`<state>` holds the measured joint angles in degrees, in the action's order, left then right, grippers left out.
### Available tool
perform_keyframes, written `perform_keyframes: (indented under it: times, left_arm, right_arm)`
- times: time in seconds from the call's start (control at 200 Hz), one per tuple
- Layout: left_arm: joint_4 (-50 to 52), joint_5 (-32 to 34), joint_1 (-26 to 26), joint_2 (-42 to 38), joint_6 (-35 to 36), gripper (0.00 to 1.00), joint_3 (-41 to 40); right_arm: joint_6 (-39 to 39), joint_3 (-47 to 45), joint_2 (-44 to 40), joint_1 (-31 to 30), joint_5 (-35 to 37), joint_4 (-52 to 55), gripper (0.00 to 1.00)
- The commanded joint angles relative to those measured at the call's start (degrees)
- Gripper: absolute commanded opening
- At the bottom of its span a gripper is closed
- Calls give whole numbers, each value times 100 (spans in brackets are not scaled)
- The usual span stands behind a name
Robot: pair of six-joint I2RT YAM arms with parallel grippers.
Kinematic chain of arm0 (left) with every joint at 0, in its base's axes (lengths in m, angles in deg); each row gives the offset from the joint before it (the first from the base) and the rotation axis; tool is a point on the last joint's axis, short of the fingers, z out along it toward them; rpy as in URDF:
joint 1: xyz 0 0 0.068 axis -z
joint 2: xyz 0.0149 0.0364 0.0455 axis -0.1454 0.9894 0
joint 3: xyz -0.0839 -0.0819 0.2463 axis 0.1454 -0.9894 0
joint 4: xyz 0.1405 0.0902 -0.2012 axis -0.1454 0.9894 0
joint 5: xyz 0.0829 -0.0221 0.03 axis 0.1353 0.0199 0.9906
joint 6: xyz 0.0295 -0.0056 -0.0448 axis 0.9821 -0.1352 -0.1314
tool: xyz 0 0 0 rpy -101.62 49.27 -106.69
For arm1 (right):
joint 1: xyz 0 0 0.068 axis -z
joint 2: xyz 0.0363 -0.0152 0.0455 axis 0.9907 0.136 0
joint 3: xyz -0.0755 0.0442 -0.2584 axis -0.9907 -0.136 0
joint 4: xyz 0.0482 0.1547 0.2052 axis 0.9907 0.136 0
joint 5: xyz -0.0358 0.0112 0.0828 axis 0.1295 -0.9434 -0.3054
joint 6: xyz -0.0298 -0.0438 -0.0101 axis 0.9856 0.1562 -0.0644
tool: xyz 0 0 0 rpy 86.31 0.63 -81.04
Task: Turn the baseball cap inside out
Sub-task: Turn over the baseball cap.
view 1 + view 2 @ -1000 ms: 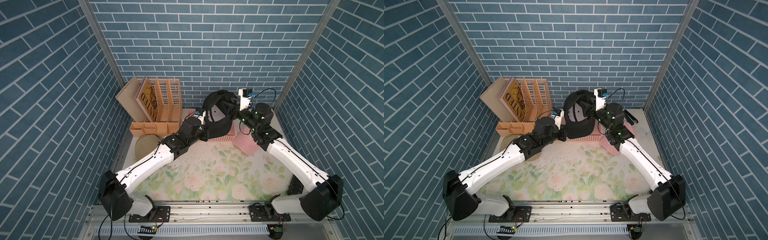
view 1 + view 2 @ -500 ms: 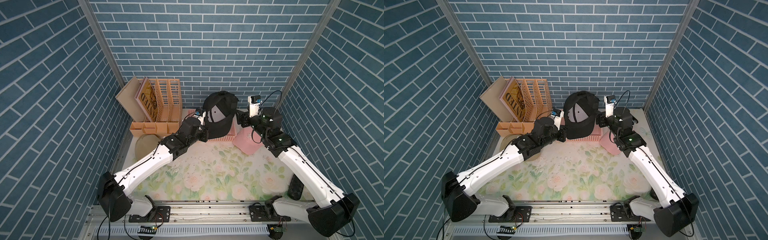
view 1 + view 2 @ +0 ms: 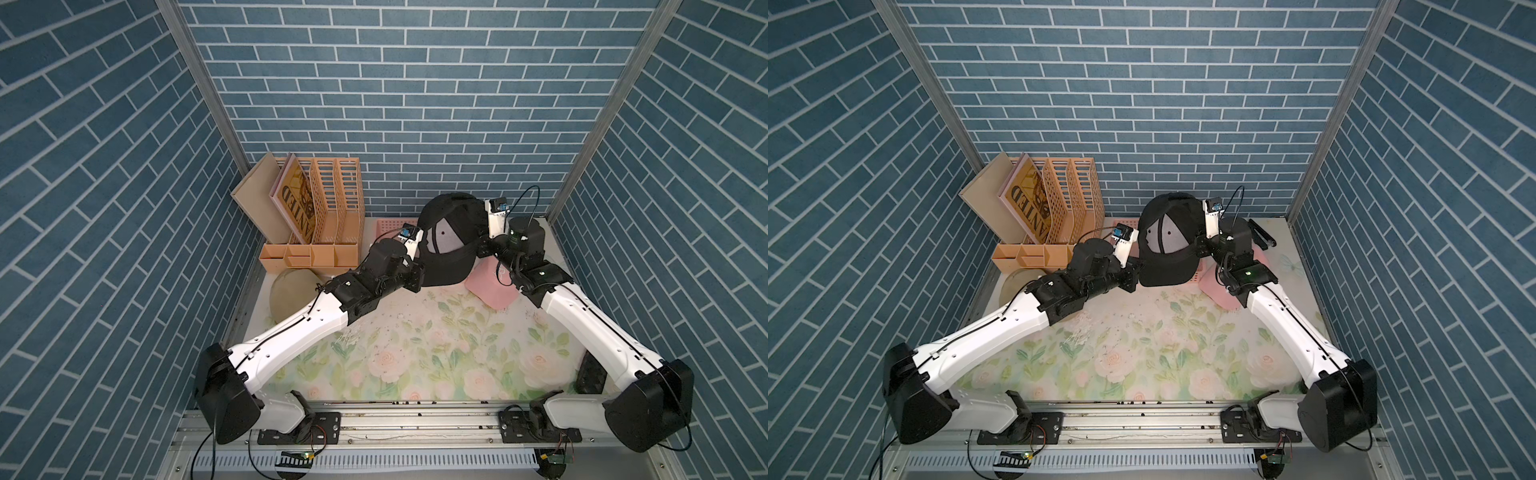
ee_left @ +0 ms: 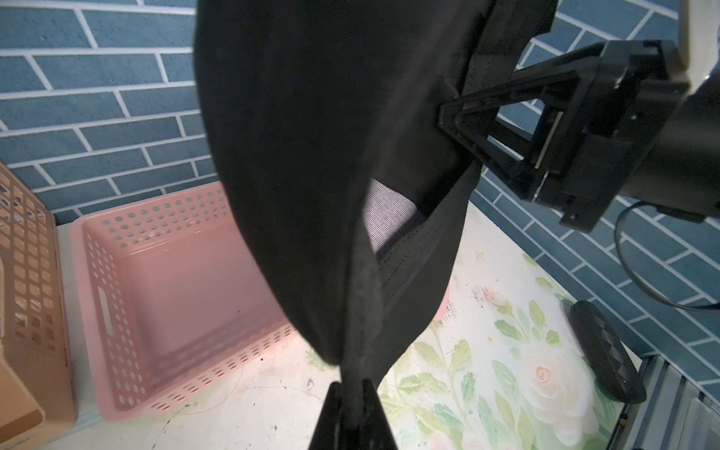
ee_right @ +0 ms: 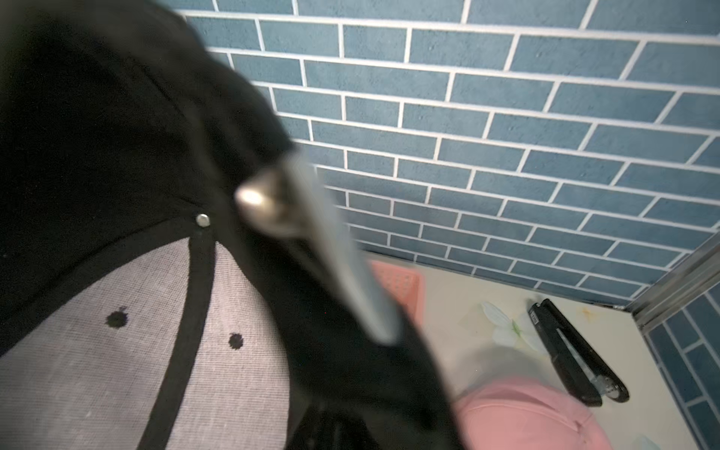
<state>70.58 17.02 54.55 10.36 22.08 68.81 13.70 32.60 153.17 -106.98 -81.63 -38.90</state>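
Observation:
The black baseball cap (image 3: 451, 257) (image 3: 1167, 266) hangs in the air over the back of the table, its open underside and grey inner lining (image 3: 444, 239) facing up. My left gripper (image 4: 352, 389) (image 3: 417, 276) is shut on the cap's rim from the left. My right gripper (image 4: 448, 113) (image 3: 478, 247) meets the rim on the cap's right side and is closing on it. In the right wrist view the cap (image 5: 97, 117) and its metal strap buckle (image 5: 265, 202) fill the left half of the picture, and black cloth hides the jaws.
A pink basket (image 4: 175, 292) sits under the cap. A pink cap (image 3: 490, 282) lies beside my right arm and a beige cap (image 3: 291, 291) under my left arm. An orange file rack (image 3: 332, 199) stands back left. A black stapler (image 5: 576, 350) lies back right.
My right gripper drew away from the cap to the right, then came back to its right rim and began to close. The left gripper kept its hold and the cap stayed up.

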Motion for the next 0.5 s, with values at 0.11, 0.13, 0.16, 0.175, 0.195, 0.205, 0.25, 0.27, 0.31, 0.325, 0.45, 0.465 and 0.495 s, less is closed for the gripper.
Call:
perform_keyframes:
  times: [0.11,0.13,0.16,0.175,0.195,0.205,0.25,0.27,0.31,0.325,0.45,0.465,0.495]
  left_arm:
    - [-459,438,19,-174,-330,0,-256]
    - [-493,417,13,-170,-354,0,-268]
    - [-540,394,15,-154,-391,0,-282]
    - [-565,359,13,-149,-404,0,-285]
    - [-583,304,12,-125,-418,0,-278]
    - [-587,282,12,-113,-419,0,-264]
    - [-584,202,21,-52,-425,0,-207]
    - [-574,175,21,-32,-421,0,-187]
    - [-548,171,21,15,-402,0,-142]
    - [-540,178,21,22,-387,0,-132]
    - [-455,398,12,55,-233,0,-60]
    - [-442,425,12,58,-218,0,-50]
    - [-443,472,12,55,-199,0,-56]
  right_arm:
    - [-803,42,-23,107,608,-582,1]
    - [-910,28,-8,99,606,-620,0]
    - [-1086,0,20,71,648,-679,0]
    - [-1163,-22,37,53,688,-723,0]
    - [-1242,-56,57,10,771,-778,0]
    - [-1275,-72,71,-12,827,-804,0]
    - [-1376,-132,131,-100,905,-903,0]
    - [-1382,-143,165,-127,860,-942,1]
    - [-1350,-129,252,-179,645,-952,20]
    - [-1336,-108,272,-202,581,-940,27]
    - [-1104,-144,138,-415,381,-802,53]
    - [-1095,-179,78,-424,403,-794,53]
    - [-1097,-292,-75,-444,454,-823,53]
